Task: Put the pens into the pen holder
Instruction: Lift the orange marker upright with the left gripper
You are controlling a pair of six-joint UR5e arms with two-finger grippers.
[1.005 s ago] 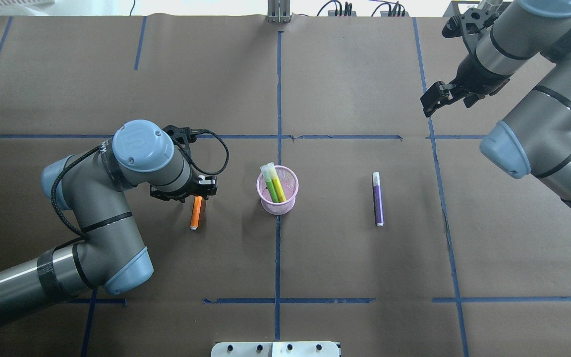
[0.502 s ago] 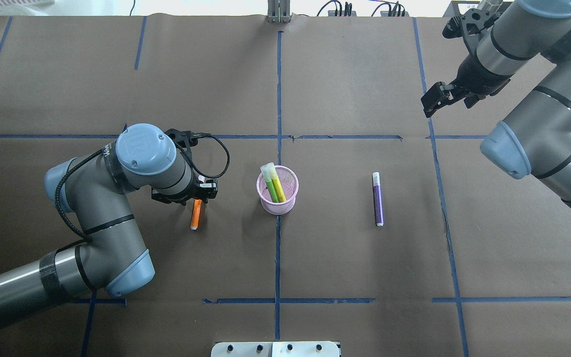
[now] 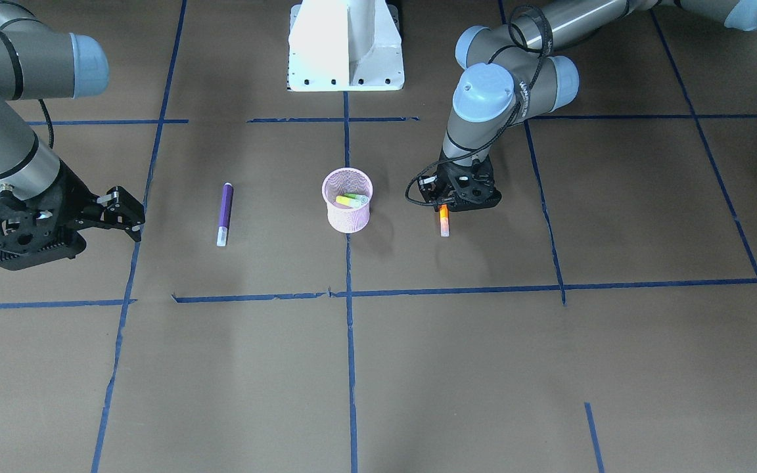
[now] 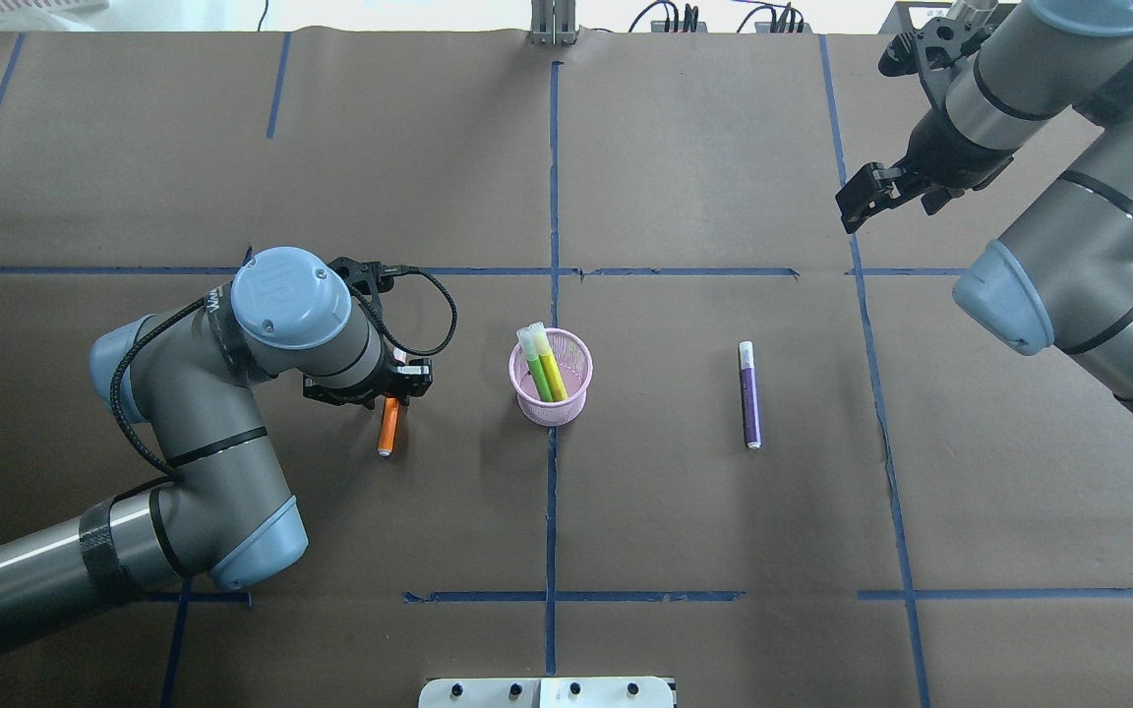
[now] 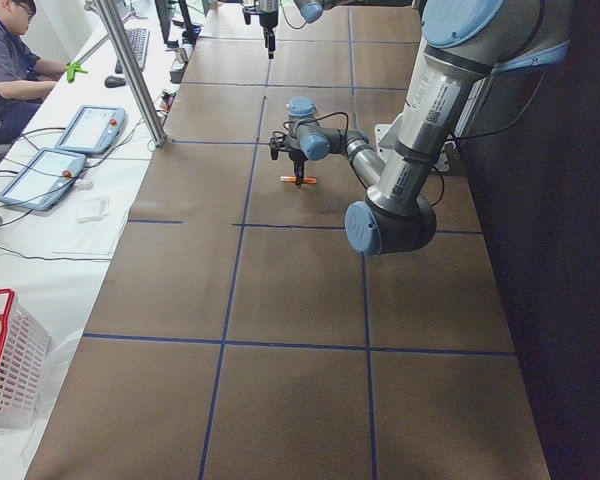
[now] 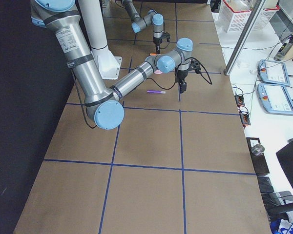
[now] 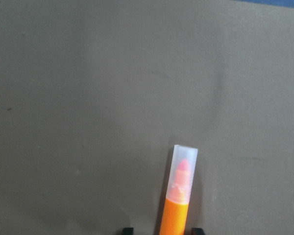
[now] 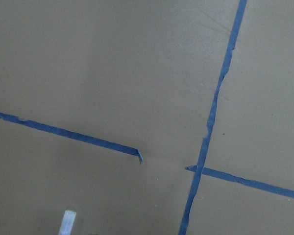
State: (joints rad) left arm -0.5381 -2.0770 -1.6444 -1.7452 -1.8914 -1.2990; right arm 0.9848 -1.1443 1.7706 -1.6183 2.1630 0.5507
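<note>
Orange pen (image 4: 388, 428), is that the one in hand? Where is it?
Flat on the table (image 4: 685, 531), directly under the left gripper (image 3: 445, 205). The fingertips (image 7: 198, 230) sit on either side of its barrel with gaps showing, so the jaws are spread and not clamped. Its clear cap end pokes out ahead of them.
So which step is this?
The pick of a third pen, I'd judge. Next comes closing squarely on the barrel, lifting, carrying it sideways to the pink mesh pen holder (image 4: 549, 411) near that gripper, and tipping it upright beside the green pen (image 4: 534, 369) and yellow pen (image 4: 555, 374) inside.
And the other arm?
The right gripper (image 4: 862, 202) hangs spread and empty, well apart from the purple pen (image 4: 749, 398) lying beyond the holder.
</note>
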